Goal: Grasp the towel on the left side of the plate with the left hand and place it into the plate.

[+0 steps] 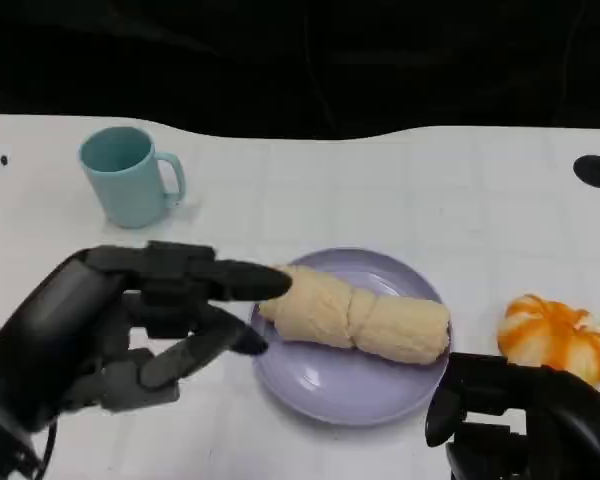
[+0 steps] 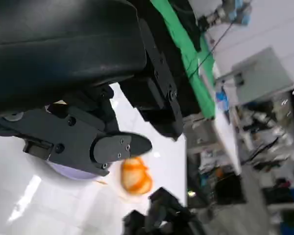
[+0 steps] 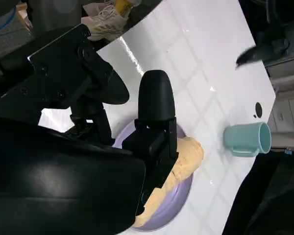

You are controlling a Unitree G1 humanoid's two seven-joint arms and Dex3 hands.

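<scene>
The rolled cream towel lies across the lavender plate, its left end at the plate's left rim. My left hand hovers just left of the plate with fingers stretched toward that end; the upper fingertip overlaps the towel's tip and nothing is gripped. In the left wrist view the left hand has fingers apart over a sliver of plate. My right hand sits low at the front right, near the plate, holding nothing. From the right wrist, its spread fingers stand above the towel and plate.
A teal mug stands at the back left, also seen as the mug from the right wrist. An orange-and-white pumpkin sits right of the plate, close behind my right hand. The white table ends at a dark far edge.
</scene>
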